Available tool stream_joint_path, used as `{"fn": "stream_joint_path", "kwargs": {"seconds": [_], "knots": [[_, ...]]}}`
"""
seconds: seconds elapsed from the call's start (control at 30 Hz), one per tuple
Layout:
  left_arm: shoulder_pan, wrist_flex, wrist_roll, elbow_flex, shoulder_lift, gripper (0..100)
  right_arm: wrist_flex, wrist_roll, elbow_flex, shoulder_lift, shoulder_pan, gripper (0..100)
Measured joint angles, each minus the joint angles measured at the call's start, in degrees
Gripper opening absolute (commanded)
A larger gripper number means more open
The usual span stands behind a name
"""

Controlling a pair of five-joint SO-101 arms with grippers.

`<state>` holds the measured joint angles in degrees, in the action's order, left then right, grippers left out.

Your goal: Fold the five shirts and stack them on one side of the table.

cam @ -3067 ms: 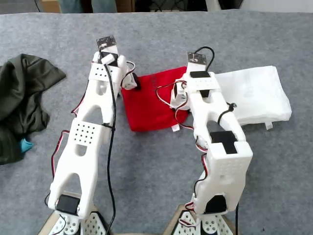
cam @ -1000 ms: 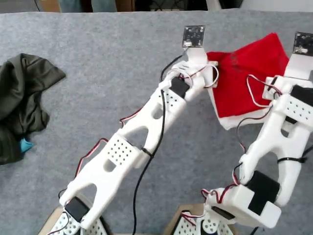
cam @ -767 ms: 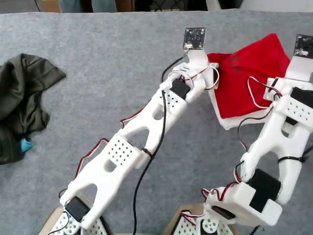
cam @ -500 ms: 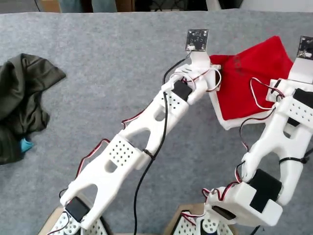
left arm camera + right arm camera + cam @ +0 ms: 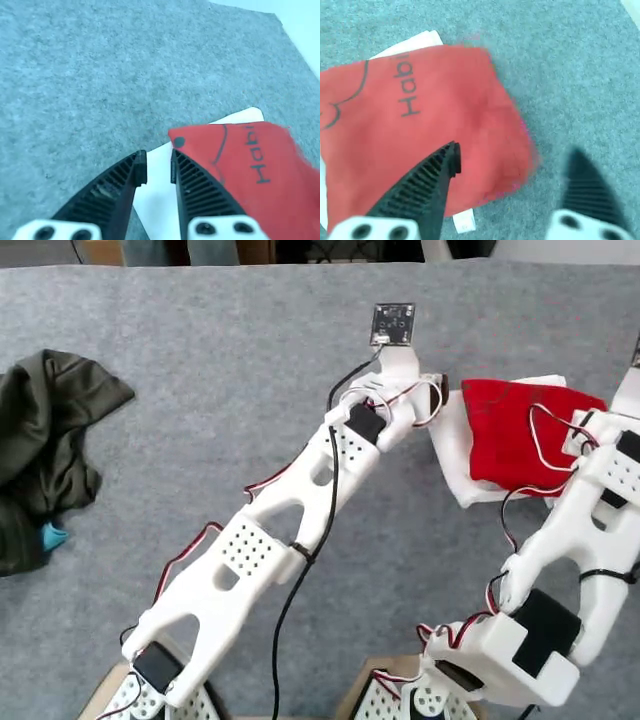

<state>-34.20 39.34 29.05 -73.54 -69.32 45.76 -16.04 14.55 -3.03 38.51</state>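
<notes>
The red shirt (image 5: 510, 435), held up between both grippers half a second ago, now lies flat on the folded white shirt (image 5: 452, 460) at the right side of the table (image 5: 250, 360). Far left sits a dark crumpled heap (image 5: 50, 440). The red shirt's long axis runs across the table, left to right. The left gripper (image 5: 158, 167), fingers narrowly apart, holds nothing just beside the shirt's left edge. The right gripper (image 5: 514, 152) gapes wide above it, empty.

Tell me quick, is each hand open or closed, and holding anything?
Left hand: open a little, empty, over the white shirt's edge.
Right hand: wide open, empty, above the red shirt.
</notes>
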Motion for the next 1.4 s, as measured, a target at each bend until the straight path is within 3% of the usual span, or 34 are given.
{"fn": "stream_joint_path", "kwargs": {"seconds": [0.17,0.37,0.47,0.63,0.97,1.03,1.2,1.4], "knots": [[1.49,5.1,0.0,-2.11,0.0,10,0.0,0.0,0.09,0.0,0.0,40.3],[6.33,13.27,0.0,-8.97,0.0,10,0.0,0.09,0.09,0.0,-1.93,1.1],[9.67,18.73,0.0,-12.92,0.0,10,0.0,0.09,0.09,0.0,-5.45,5.3],[18.73,28.75,-3.16,-18.55,0.0,10,-4.13,0.09,2.64,4.31,-12.84,1.5],[46.33,49.49,-6.77,-18.9,1.49,11,-15.56,0.18,3.16,23.12,-16.18,1.7],[51.52,52.92,-7.3,-18.9,4.22,11,-14.68,0.18,2.02,23.3,-16.18,1.7],[59.96,59.69,-16.0,-18.9,14.95,25,-8.0,0.18,-1.76,20.92,-18.29,1.8],[70.68,61.27,-23.12,-16.53,27.69,25,4.48,0.18,-6.24,10.99,-24.35,1.8]]}}
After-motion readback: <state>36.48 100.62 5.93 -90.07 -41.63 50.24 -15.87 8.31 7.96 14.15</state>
